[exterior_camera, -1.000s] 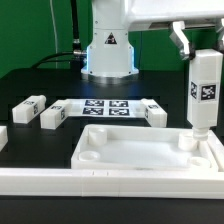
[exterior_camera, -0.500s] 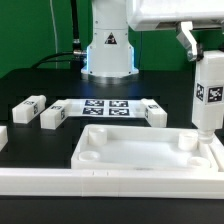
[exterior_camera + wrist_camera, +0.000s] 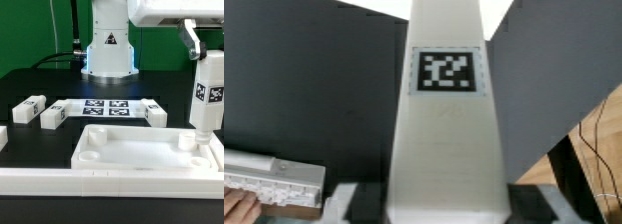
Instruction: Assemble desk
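Observation:
The desk top (image 3: 150,152), a white tray with a raised rim, lies at the front of the black table. My gripper (image 3: 207,50) is shut on one white desk leg (image 3: 208,92) and holds it upright by its upper end. The leg's lower tip is at the top's far corner on the exterior view's right, beside a round socket (image 3: 186,141); I cannot tell if it touches. In the wrist view the tagged leg (image 3: 448,120) fills the middle, between my black fingers (image 3: 375,205). Three more legs lie on the table (image 3: 30,106), (image 3: 52,117), (image 3: 154,112).
The marker board (image 3: 105,107) lies flat behind the desk top, between the loose legs. A long low white rail (image 3: 100,181) runs along the front. A white block (image 3: 2,136) shows at the left edge. The robot base (image 3: 108,50) stands at the back.
My gripper and the held leg have shifted slightly toward the exterior view's right. The desk top and the loose legs have not moved.

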You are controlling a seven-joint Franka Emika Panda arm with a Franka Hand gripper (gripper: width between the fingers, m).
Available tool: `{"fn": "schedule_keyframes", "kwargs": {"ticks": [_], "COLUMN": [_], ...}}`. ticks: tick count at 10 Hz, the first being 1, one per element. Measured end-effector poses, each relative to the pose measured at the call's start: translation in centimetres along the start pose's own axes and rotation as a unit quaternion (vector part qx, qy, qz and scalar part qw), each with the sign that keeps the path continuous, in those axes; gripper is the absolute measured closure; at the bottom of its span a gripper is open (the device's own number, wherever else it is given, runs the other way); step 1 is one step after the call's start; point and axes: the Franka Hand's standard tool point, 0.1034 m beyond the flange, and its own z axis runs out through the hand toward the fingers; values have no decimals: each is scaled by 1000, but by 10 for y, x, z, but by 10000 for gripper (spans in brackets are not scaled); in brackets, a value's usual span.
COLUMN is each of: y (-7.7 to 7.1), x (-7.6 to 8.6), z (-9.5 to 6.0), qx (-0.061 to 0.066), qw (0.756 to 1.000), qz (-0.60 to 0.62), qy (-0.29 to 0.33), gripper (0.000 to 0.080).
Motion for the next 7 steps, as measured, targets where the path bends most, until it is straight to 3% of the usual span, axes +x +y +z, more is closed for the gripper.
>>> {"fn": "schedule_keyframes", "kwargs": {"ticks": [3,7], "y": [0,-1], "x": [-1,-11], "z": [1,16], "qx": [0,1], "qw": [1000,1000], "qz": [1,-3], "qy": [-1,-9], "gripper": [509,509]}}
